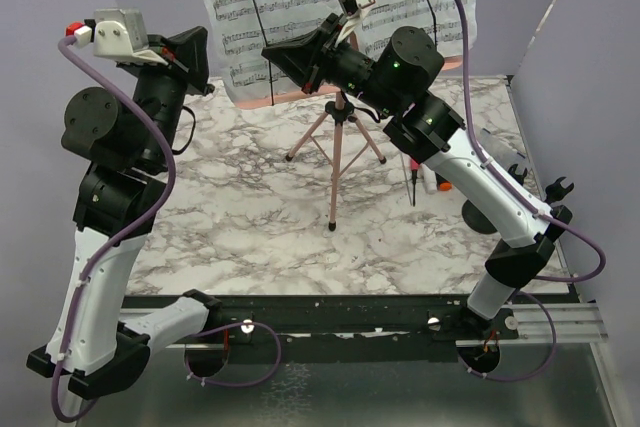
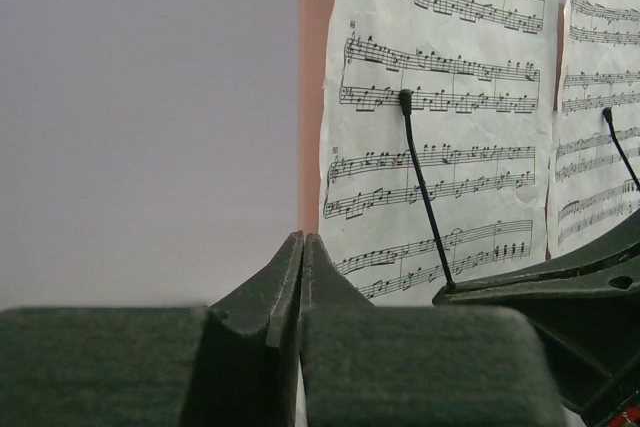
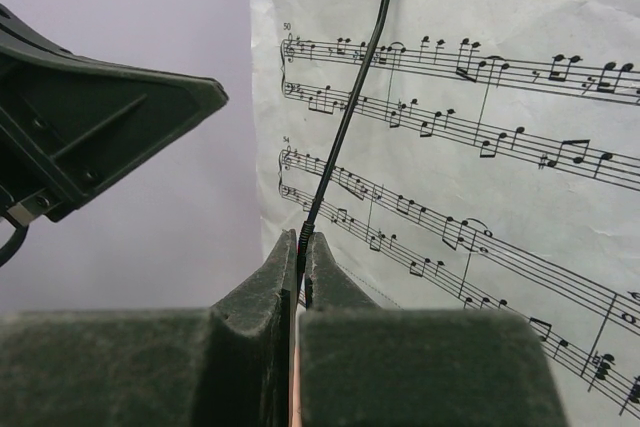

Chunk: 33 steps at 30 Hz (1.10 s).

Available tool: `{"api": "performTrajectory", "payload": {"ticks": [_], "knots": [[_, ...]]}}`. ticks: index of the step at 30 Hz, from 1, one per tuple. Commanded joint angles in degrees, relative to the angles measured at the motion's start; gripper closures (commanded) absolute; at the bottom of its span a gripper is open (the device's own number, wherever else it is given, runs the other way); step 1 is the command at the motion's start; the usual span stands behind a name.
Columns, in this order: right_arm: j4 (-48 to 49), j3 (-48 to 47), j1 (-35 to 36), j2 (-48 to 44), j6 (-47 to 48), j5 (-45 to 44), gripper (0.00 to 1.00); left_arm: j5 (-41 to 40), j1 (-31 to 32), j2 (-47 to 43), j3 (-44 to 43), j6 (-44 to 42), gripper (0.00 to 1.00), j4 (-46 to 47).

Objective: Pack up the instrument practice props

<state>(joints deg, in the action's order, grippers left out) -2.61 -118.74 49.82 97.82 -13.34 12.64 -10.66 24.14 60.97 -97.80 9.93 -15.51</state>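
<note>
Top external only: pink tripod legs (image 1: 334, 182)

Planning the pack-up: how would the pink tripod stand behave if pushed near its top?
The pink tripod stand probably tips easily: thin splayed legs under a wide board of sheet-music pages. Its slim tubes suggest light weight.

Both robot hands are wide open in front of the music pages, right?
Not quite. Both hands are shut, not open. The left wrist view shows the left hand with its fingers pressed together. The right wrist view shows the right hand closed on the thin black wire. They are in front of the music pages, as you said.
</note>
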Motion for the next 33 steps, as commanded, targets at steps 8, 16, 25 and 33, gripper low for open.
{"api": "performTrajectory", "payload": {"ticks": [8,16,25,33], "knots": [[1.1,1.1,-0.1,-1.4,2.4,-2.4,0.99,4.4,0.4,1.2,-1.4,1.8,0.52,-0.1],[1.6,1.6,0.0,-1.6,2.4,-1.9,0.99,1.5,0.4,3.0,0.0,1.9,0.44,1.9],[1.8,1.9,0.0,-1.7,2.7,-1.7,0.99,-1.7,0.4,3.7,1.9,0.2,0.68,2.7],[1.8,2.0,-0.1,-1.8,3.1,-1.8,0.99,-4.6,0.4,2.1,2.7,-1.6,1.00,3.3]]}}
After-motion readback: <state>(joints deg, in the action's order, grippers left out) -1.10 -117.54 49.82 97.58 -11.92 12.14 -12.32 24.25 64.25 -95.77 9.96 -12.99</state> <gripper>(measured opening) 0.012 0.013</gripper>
